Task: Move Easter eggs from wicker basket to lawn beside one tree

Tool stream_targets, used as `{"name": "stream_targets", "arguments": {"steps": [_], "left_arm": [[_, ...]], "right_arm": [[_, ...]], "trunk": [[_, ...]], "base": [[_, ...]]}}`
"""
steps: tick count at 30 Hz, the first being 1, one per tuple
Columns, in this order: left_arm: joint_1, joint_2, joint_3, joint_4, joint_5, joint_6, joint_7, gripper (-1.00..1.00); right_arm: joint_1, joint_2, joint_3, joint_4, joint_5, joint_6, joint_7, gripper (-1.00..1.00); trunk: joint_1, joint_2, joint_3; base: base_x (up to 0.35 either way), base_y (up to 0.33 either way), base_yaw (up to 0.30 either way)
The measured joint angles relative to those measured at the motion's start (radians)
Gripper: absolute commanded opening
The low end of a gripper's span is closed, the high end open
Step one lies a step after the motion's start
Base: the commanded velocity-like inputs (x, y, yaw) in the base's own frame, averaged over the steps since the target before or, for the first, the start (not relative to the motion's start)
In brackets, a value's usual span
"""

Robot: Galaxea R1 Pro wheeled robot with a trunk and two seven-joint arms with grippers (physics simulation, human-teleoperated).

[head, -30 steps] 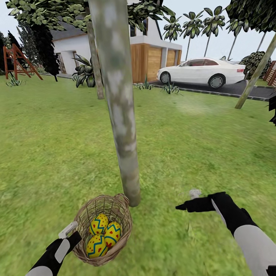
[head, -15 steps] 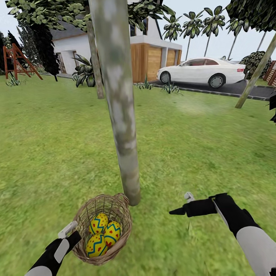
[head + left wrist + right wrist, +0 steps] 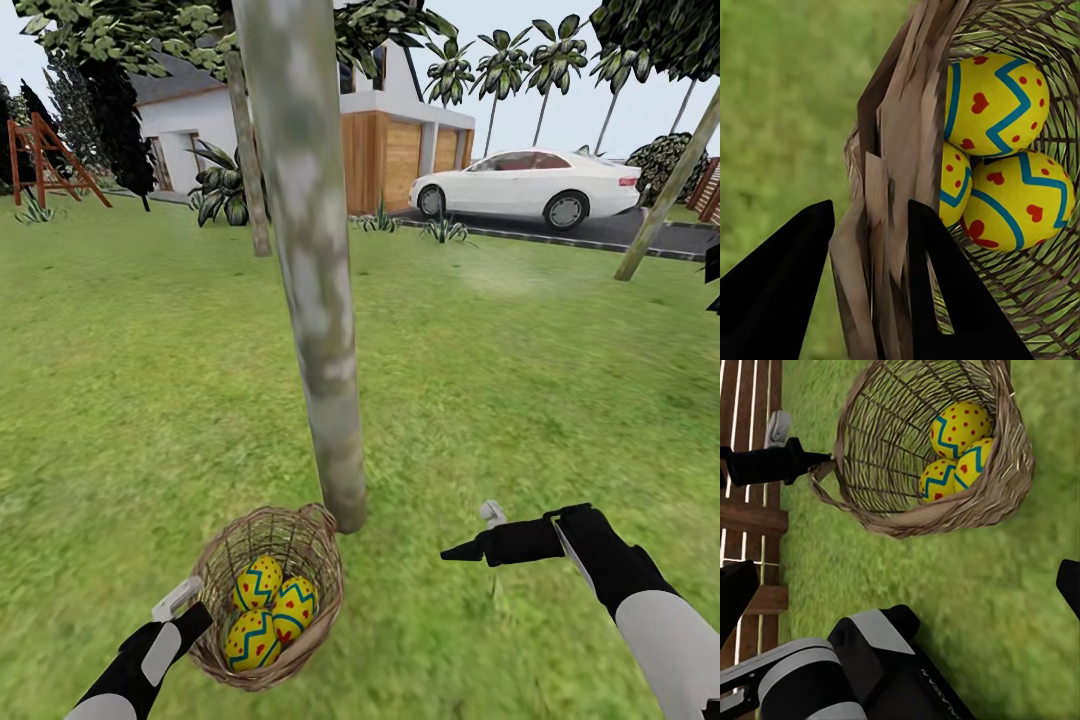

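The wicker basket (image 3: 300, 545) is tilted just in front of the foot of the pale mottled tree (image 3: 318, 330) on the lawn (image 3: 520, 380). Three yellow Easter eggs (image 3: 258, 583) with blue zigzags and red marks lie inside it, and they show close up in the left wrist view (image 3: 994, 105) and in the right wrist view (image 3: 958, 427). My left gripper (image 3: 185, 608) is shut on the basket's rim (image 3: 896, 135), one black finger on each side of the wicker. My right gripper (image 3: 468, 533) hovers open over the grass to the basket's right, its fingers (image 3: 735, 592) spread wide.
A second thinner trunk (image 3: 245, 150) stands behind the tree, and a leaning one (image 3: 665, 195) at the right. Beyond the grass are a house (image 3: 400, 140), a white car (image 3: 530, 185) on a driveway and a red frame (image 3: 45, 155). Brown wooden slats (image 3: 750, 517) show in the right wrist view.
My right gripper has shifted a little left toward the basket and then held still. The basket, the eggs and my left gripper have not moved.
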Motion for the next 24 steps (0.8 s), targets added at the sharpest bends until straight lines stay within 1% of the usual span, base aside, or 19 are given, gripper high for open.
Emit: {"name": "stream_targets", "arguments": {"steps": [4,7,8,9,11,24], "left_arm": [[0.0,0.001,0.0,0.0,-0.001,0.0,-0.004,-1.0],[0.0,0.004,0.001,-0.001,0.007,-0.001,-0.045,-1.0],[0.0,0.01,0.002,0.0,0.001,-0.001,-0.051,-1.0],[0.0,0.014,0.001,0.001,-0.007,0.0,-0.052,-1.0],[0.0,0.02,0.001,0.001,-0.003,0.0,-0.053,-1.0],[0.0,0.021,0.0,0.002,-0.001,-0.001,-0.056,-1.0]], "right_arm": [[0.0,0.0,0.0,0.001,0.0,0.0,-0.001,1.0],[0.0,0.001,0.0,0.001,0.0,0.0,-0.001,1.0],[0.0,0.001,0.0,0.001,0.0,0.0,-0.001,1.0],[0.0,0.001,0.0,0.002,0.0,0.0,-0.001,1.0],[0.0,0.001,0.0,0.002,0.0,0.0,-0.001,1.0],[0.0,0.001,0.0,0.008,0.0,0.0,-0.004,1.0]], "trunk": [[0.015,-0.028,-0.013],[0.027,-0.049,-0.022],[0.031,-0.056,-0.025],[0.035,-0.063,-0.028],[0.042,-0.077,-0.034],[0.092,-0.168,-0.075]], "base": [[0.0,0.0,0.0],[0.0,0.0,0.0],[0.0,0.0,0.0],[0.0,0.0,0.0],[0.0,0.0,0.0],[0.0,0.0,0.0]]}}
